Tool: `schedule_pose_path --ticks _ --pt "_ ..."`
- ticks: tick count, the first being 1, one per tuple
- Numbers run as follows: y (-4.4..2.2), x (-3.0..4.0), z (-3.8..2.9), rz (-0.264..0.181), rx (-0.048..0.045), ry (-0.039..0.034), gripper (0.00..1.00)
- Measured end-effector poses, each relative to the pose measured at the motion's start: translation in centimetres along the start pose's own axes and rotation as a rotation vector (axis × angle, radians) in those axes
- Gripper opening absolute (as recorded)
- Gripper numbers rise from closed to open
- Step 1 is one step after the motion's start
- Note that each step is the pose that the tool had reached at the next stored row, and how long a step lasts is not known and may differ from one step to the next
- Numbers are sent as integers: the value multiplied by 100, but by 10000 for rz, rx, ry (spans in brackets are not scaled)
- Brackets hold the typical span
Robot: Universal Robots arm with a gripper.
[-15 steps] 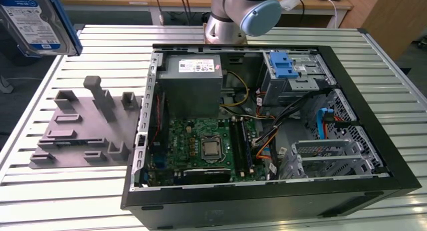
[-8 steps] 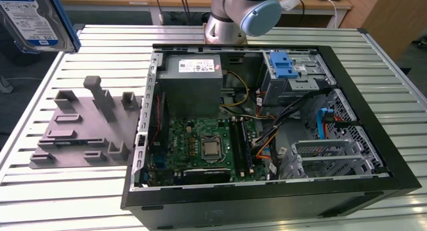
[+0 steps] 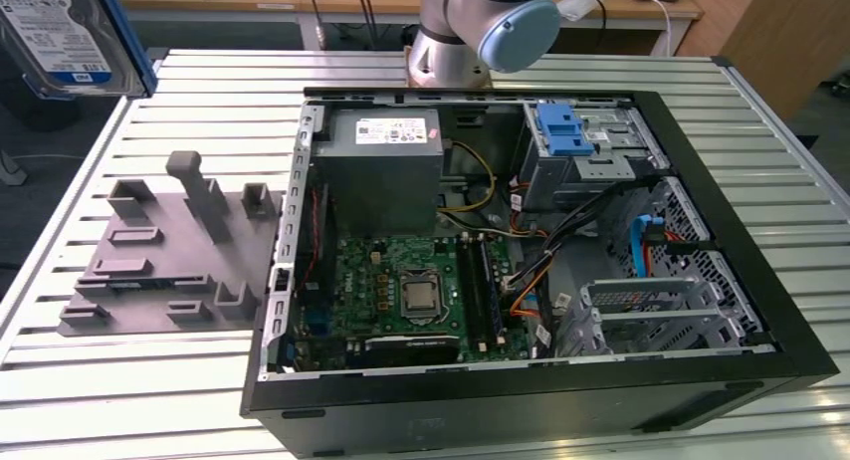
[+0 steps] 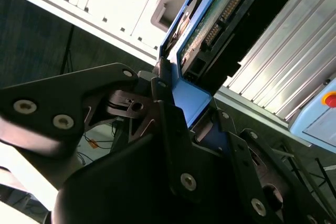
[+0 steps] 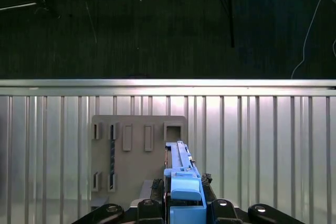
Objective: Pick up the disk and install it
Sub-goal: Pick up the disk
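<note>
On the slatted table (image 3: 558, 72) sits the open computer case (image 3: 531, 400). Well apart from it, at the exterior view's upper left, I have the disk (image 3: 60, 37) aloft, with the gripper (image 4: 186, 98) clamped on its blue carrier. Pick-up looks done. Seating it, I judge, needs the rails squared to the drive cage (image 3: 584, 146). I can't read the print on the label.

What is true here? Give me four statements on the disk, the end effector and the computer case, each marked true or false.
1. The computer case lies open, its motherboard exposed. True.
2. The end effector is shut on the disk. True.
3. The disk sits inside the case. False: it is held in the air outside it, at the exterior view's upper left.
4. The grey fixture lies to the exterior view's right of the case. False: it lies to the case's left, on the slatted table.
</note>
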State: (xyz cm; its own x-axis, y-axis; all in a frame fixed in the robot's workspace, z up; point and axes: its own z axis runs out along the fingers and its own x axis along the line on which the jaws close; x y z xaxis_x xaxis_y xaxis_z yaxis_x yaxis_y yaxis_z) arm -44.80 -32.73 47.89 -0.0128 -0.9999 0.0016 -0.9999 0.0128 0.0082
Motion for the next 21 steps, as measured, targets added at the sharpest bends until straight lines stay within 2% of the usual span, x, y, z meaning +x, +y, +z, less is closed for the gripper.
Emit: schedule_pose_path --ticks 7,14,21 --pt "1 0 -76 0 -1 1 36" --pt "1 0 -82 1 0 0 36" --pt "-36 0 -82 0 0 0 36"
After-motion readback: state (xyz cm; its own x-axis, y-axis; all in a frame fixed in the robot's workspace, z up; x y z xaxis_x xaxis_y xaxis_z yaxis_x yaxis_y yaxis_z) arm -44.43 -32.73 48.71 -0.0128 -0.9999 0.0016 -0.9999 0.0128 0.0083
